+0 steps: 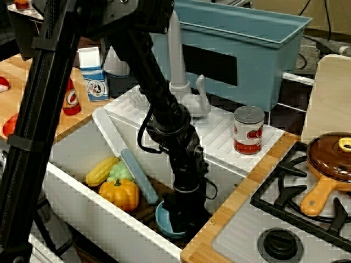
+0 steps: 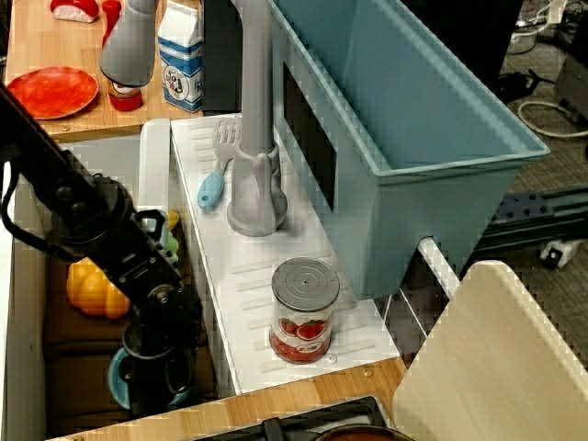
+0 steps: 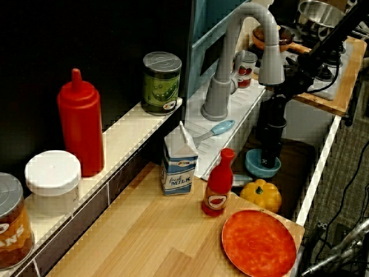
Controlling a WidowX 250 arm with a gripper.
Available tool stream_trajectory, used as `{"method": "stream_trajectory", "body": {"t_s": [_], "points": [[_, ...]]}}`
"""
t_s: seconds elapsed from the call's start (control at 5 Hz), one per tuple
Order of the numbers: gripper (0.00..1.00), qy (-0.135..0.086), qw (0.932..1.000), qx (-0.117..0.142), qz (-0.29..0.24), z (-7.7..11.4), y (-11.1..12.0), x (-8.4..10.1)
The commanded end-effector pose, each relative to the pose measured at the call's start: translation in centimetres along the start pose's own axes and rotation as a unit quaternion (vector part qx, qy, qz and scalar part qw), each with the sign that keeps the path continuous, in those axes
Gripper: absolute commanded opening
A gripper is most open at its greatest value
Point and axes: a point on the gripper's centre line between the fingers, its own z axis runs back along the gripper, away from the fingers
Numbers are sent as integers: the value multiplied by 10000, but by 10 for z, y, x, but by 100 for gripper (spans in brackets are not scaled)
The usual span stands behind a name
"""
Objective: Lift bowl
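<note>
The small light-blue bowl point(image 1: 162, 218) sits low in the sink's front right corner, beside the toy pumpkin point(image 1: 119, 193). In the view from above the sink, only the left rim of the bowl point(image 2: 117, 378) shows under the arm. From the counter view the bowl point(image 3: 262, 167) looks to rest on the brown sink floor. My black gripper point(image 1: 185, 220) reaches straight down into the bowl point(image 2: 156, 393) point(image 3: 268, 157). Its fingertips are hidden by the dark wrist and the bowl's wall, so their spread is unclear.
Toy corn point(image 1: 101, 171), a green toy and a blue-handled tool point(image 1: 138, 176) lie in the sink point(image 1: 82, 211) left of the bowl. The grey faucet point(image 1: 176, 76), a tomato can point(image 1: 248, 130) and the blue tub point(image 1: 247, 49) stand behind. A stove with a pan point(image 1: 329, 159) is at right.
</note>
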Motion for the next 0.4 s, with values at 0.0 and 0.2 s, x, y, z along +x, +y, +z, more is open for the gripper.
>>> {"method": "stream_trajectory", "body": {"t_s": [0.0,0.2], "points": [[0,-151,9998,-30,121,10,10,0],[0,-96,9998,-23,181,10,14,2]]}}
